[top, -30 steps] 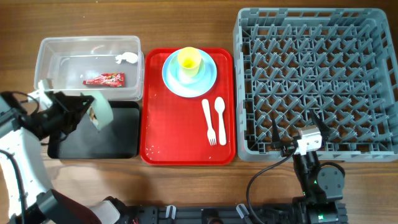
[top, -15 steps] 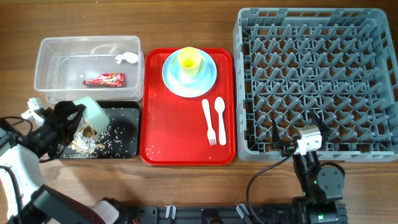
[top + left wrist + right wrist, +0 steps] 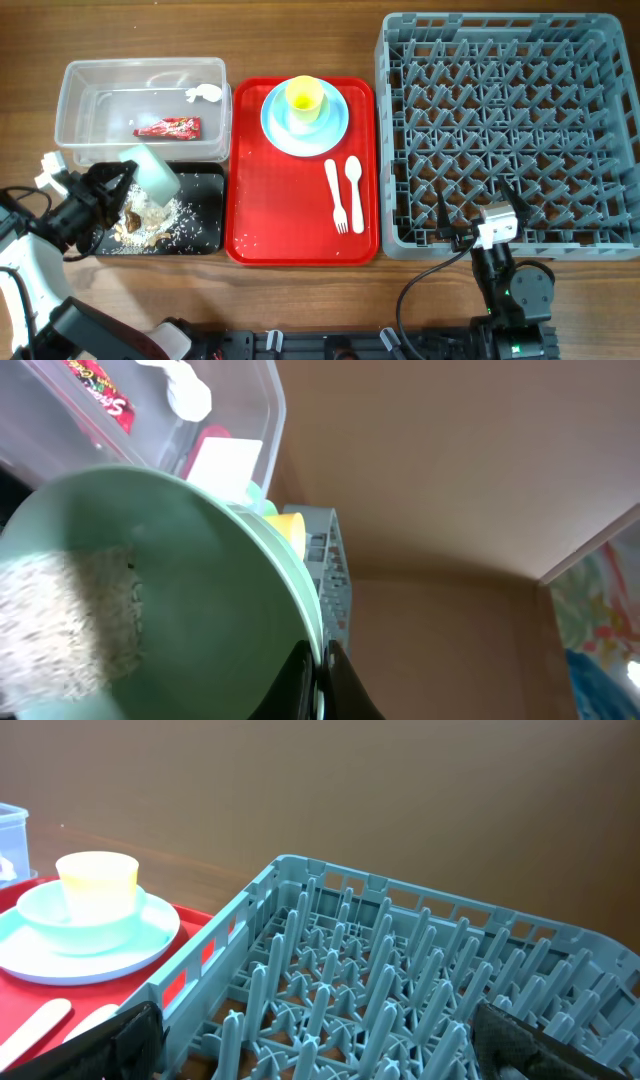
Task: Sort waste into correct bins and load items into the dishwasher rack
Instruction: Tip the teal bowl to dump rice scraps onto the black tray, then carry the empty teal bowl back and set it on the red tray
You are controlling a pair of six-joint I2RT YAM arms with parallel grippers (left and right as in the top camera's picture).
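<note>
Your left tool (image 3: 120,190) is clenched on the rim of the pale-green bowl (image 3: 152,172), which is tipped on its side over the black tray (image 3: 205,238) at the lower left of the overhead frame. Food scraps (image 3: 160,218) lie heaped in that tray under the bowl. The wrist view is blurry, but some rice seems to cling inside the bowl.

Just above, the clear tub (image 3: 110,105) holds the red wrapper (image 3: 168,127) and the white tissue (image 3: 205,94).

Centre frame, the red tray (image 3: 290,215) carries the plate (image 3: 335,125), the light-blue bowl (image 3: 298,123) with the yellow cup (image 3: 305,96) in it, and the fork (image 3: 335,195) and spoon (image 3: 354,190).

Your right tool (image 3: 478,208) gapes released at the bottom edge of the rack (image 3: 505,130), right of frame.
</note>
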